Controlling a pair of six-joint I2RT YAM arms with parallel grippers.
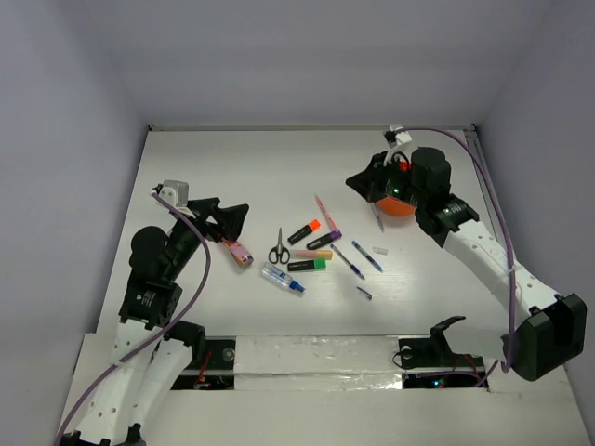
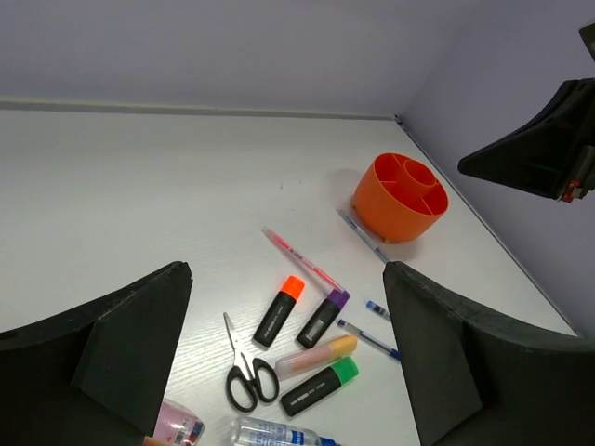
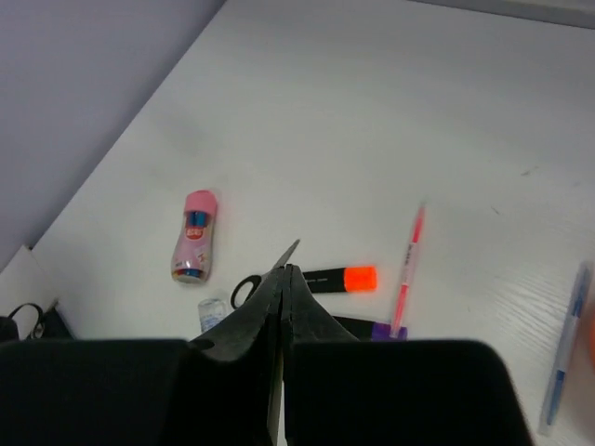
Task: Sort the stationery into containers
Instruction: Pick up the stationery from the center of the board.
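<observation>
Left gripper (image 1: 237, 223) hovers at the table's (image 1: 232, 158) 9 o'clock side, its fingers spread wide, with the pink-capped piece (image 1: 240, 253) just at its 5 o'clock. Scissors (image 1: 279, 248), white-blue tube (image 1: 283, 279), highlighters (image 1: 307, 266) and blue pens (image 1: 366, 255) lie loose at centre. At their 2 o'clock stands the orange cup (image 2: 400, 197), partly under the right gripper (image 1: 353, 181), whose fingers are pressed together.

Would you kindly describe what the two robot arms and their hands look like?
Both the left arm and right arm have white perforated link shells joined by black motor housings. A lilac cable loops along each one. The left hand and right hand are matte black, with wedge-shaped fingers tapering to points.
</observation>
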